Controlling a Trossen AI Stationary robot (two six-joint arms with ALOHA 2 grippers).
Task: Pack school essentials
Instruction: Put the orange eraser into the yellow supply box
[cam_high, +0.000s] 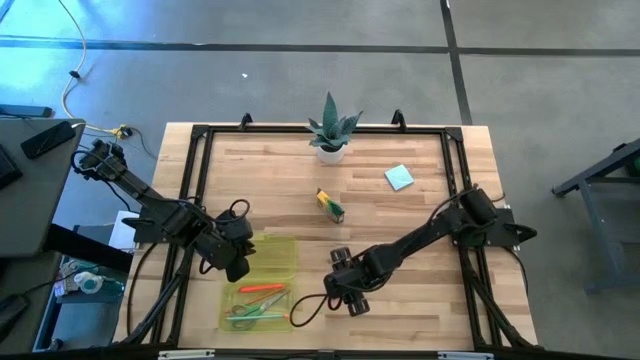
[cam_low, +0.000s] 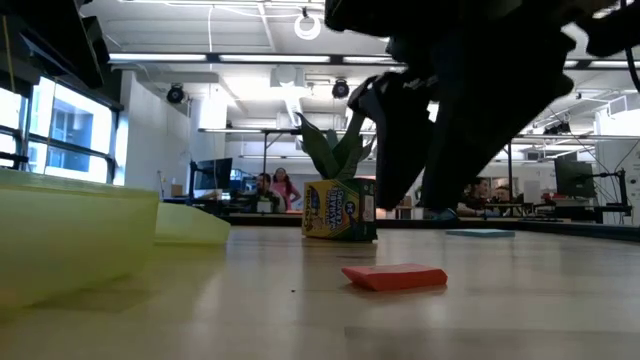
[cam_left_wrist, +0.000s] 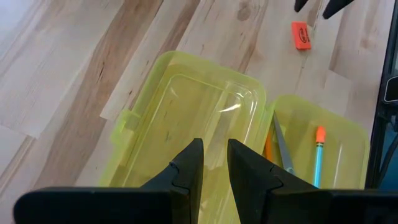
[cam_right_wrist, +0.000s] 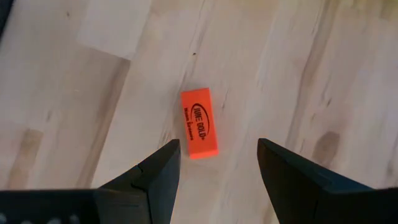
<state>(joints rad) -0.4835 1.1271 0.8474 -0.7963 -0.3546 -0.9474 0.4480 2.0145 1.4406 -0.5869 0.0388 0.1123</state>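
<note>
The red eraser (cam_right_wrist: 199, 123) lies flat on the bare wooden table (cam_right_wrist: 323, 74), just right of the yellow-green case (cam_high: 262, 283) and apart from it. The right gripper (cam_right_wrist: 217, 163) hangs right above it, jaws spread wider than the eraser and holding nothing. It looks like a light, stiff little block — probably rubbery enough not to slip. Best bet is pinching across its narrow width, on the two long sides. The left gripper (cam_left_wrist: 214, 163) sits over the case's open lid, fingers nearly together, empty as far as the wrist view shows.
</note>
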